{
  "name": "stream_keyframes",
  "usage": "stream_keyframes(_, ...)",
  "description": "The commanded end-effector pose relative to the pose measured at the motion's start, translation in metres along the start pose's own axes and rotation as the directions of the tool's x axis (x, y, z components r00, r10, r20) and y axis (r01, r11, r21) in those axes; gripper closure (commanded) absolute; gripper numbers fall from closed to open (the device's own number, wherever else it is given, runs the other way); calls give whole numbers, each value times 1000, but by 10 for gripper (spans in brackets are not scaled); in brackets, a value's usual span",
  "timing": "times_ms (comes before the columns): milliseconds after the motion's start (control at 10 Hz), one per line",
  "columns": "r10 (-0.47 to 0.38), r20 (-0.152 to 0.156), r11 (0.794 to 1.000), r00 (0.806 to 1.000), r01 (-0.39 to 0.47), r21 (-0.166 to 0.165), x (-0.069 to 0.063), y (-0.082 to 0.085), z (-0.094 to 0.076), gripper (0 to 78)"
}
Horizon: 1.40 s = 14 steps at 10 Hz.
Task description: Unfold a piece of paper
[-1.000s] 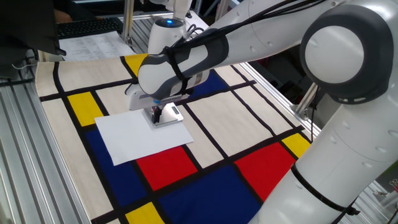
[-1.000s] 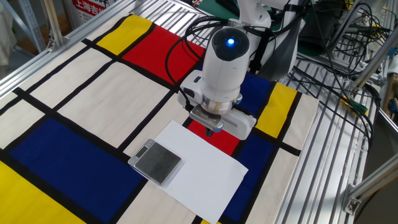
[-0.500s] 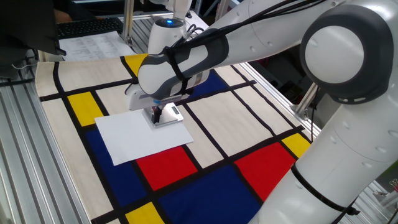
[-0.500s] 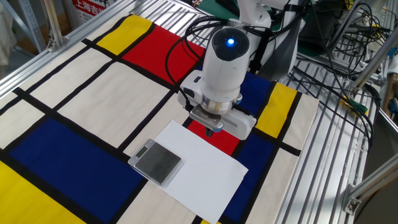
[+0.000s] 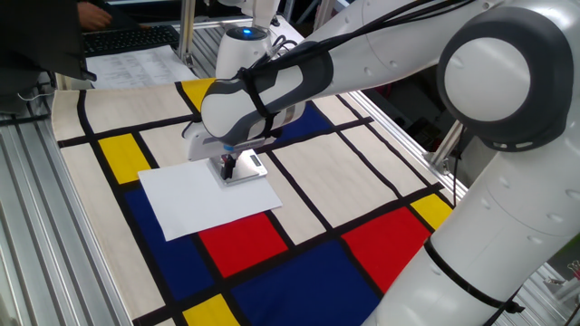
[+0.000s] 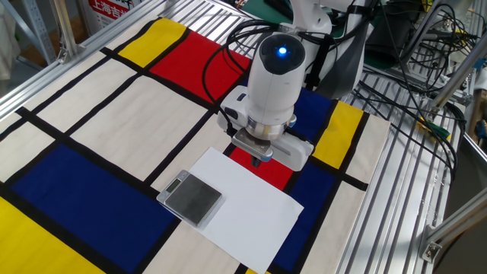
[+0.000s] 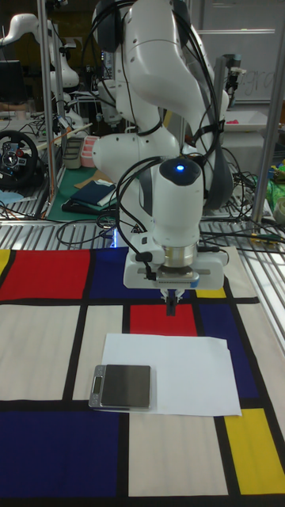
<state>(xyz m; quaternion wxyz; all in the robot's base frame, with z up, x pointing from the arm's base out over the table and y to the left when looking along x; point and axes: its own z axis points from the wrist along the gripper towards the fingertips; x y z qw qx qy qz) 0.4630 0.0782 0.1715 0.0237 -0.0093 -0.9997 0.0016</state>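
The piece of paper (image 6: 242, 204) lies flat on the colour-block cloth (image 6: 99, 122) that covers the desk, spread over a red block and its neighbours, with a small grey scale (image 6: 192, 197) sitting on the corner nearest the blue block. It looks like a single thin sheet — light, limp and easily creased or torn, and likely to slide on the cloth if pushed sideways. No raised flap or crease is plain from any view, so whether a fold remains to open I cannot tell. The gripper (image 7: 171, 304) hangs well above the sheet's far edge, near its middle; its fingers look drawn close together with nothing between them. A free edge or corner away from the scale seems the place to take hold — pinched lightly and lifted slowly. The scale pins one corner, which should steady the sheet but could tear it if pulled hard.
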Motion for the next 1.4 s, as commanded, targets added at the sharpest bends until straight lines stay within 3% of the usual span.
stream_keyframes(100,-44,-14,998,999,45,37,3,-4,-11,764)
stream_keyframes(1400,-73,-19,996,997,74,41,3,-4,-11,764)
